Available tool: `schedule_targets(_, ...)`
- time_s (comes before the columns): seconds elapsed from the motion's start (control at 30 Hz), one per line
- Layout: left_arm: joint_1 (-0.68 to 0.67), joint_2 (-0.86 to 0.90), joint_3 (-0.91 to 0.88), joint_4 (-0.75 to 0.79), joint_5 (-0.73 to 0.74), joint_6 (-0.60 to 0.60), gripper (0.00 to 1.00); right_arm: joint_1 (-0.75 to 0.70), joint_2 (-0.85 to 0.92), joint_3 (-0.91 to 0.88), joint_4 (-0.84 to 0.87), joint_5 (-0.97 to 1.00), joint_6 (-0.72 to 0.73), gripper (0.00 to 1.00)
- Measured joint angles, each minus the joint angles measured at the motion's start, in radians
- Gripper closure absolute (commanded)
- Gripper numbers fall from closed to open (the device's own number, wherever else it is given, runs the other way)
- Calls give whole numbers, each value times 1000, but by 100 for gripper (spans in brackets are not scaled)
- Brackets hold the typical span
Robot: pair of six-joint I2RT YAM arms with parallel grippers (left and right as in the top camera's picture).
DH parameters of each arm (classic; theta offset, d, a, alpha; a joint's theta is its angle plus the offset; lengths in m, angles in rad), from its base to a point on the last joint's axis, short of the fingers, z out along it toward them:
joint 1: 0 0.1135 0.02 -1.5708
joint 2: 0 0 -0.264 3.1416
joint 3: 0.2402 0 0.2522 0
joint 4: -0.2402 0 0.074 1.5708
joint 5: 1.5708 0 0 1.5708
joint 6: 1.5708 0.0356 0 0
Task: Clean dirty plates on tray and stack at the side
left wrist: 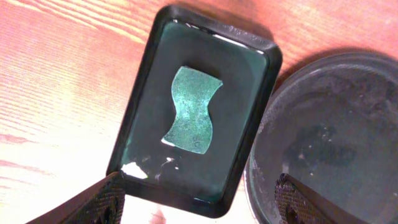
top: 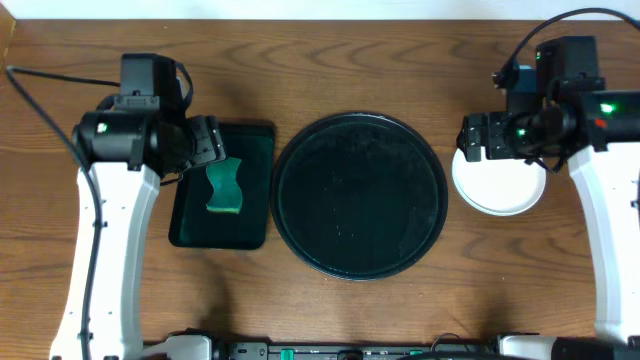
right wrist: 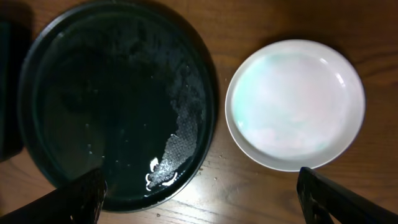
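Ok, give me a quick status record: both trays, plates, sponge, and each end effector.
round tray: centre of the table, wet patches, no plates on it
white plate: on the table just right of the round tray; no clear smears; whether others lie beneath cannot be told
rectangular tray: left of the round tray
sponge: green, lying in the rectangular tray
left end effector: open, empty, above the rectangular tray
right end effector: open, empty, above the white plate's left edge
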Motion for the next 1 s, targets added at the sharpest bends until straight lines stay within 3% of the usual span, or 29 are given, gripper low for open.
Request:
schedule_targets(0.47,0,-43,0,-2,0,0,22,3,-410,69,-46,-35,-14,1)
schedule_targets(0.9,0,-43,0,-2,0,0,22,3,-490,66,-5,-22,-18,1)
schedule_targets(1.0,0,-43,0,-2,0,0,22,3,-497,-27,157,-21,-54,1)
